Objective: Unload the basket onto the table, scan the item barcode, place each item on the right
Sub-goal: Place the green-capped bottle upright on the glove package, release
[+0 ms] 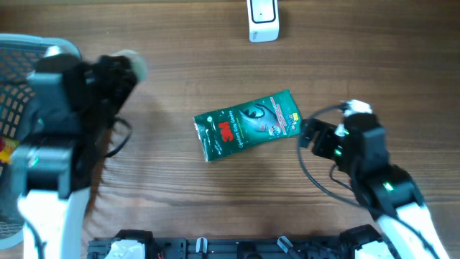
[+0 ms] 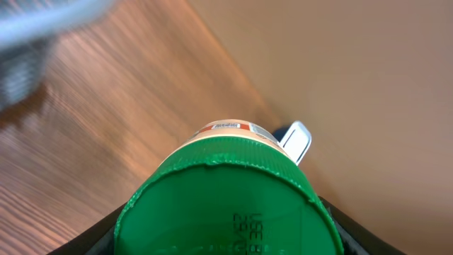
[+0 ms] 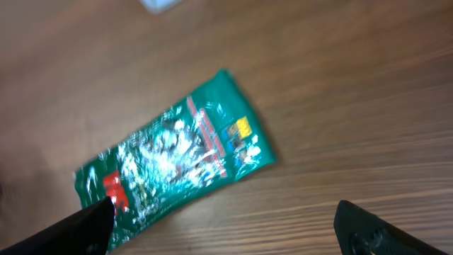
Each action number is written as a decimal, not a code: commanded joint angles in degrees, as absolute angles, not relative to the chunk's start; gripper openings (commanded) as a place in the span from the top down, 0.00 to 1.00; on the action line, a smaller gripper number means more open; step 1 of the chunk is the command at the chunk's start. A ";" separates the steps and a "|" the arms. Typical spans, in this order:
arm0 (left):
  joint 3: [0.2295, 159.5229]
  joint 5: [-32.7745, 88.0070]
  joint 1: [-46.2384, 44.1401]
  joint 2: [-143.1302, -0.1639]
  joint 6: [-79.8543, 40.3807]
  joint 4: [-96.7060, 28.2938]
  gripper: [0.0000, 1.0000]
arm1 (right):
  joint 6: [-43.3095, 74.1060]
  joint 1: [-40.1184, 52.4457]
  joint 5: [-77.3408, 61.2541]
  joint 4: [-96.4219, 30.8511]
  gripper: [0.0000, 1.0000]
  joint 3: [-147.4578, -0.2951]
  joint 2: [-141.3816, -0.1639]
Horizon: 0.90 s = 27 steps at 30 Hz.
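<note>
Lying near the table's middle in the overhead view, a green packet (image 1: 248,124) is just beside the right gripper (image 1: 307,134); a white scanner (image 1: 263,20) stands at the far edge. Left wrist: the left gripper (image 2: 223,237) is clamped on a green-capped jar (image 2: 226,191). Right wrist: the right gripper's fingers stand wide apart.

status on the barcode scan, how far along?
Done: the left end effector is closed on a green-lidded jar, over by the basket. In hand: the right end effector is open beside the green 3M packet, not gripping it. Left: neither item is at the white scanner, so no scan shows yet.
</note>
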State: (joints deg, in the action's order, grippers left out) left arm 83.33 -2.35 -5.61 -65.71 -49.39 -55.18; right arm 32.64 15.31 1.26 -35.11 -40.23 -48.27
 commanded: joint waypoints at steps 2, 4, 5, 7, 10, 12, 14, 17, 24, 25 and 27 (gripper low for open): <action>84.40 -4.58 -16.51 -75.00 -48.84 -52.84 0.36 | 31.18 10.68 3.44 -37.71 0.00 -40.95 -35.33; 84.40 -4.56 -20.86 -79.68 -48.84 -50.72 0.36 | 30.98 10.24 3.51 -38.37 0.00 -40.95 -31.59; 84.40 -4.58 -22.76 -81.76 -48.82 -49.74 0.36 | 31.03 10.26 3.92 -38.74 0.00 -40.95 -30.09; 84.40 -4.58 -28.97 -88.68 -48.82 -46.11 0.36 | 31.68 10.26 4.67 -40.49 0.00 -40.95 -26.52; 84.40 -4.58 -34.22 -95.70 -48.80 -42.89 0.35 | 31.73 10.24 4.69 -41.10 0.00 -40.95 -25.76; 84.40 -4.56 -37.32 -100.12 -48.80 -41.34 0.35 | 31.75 10.26 4.69 -41.36 0.00 -40.95 -25.76; 84.40 -4.56 -40.25 -103.94 -48.58 -40.40 0.34 | 31.73 10.26 4.69 -41.52 0.00 -40.95 -25.76; 84.40 -4.84 -43.53 -107.59 -48.12 -39.79 0.34 | 31.73 10.26 4.69 -41.52 0.00 -40.95 -25.76; 84.38 -13.26 -45.54 -108.90 -46.65 -39.88 0.32 | 33.19 10.26 4.64 -43.33 0.00 -40.93 -25.76; 84.38 -15.03 -45.54 -108.97 -46.65 -40.10 0.32 | 33.17 10.26 4.64 -43.68 0.00 -40.93 -25.76; 84.38 -19.03 -45.52 -109.49 -46.65 -40.84 0.32 | 33.15 10.26 4.67 -44.64 0.00 -40.93 -25.76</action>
State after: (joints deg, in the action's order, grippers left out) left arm 83.55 -10.87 -45.69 -108.77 -47.64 -40.27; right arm 32.49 10.55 3.31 -43.75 -40.27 -26.39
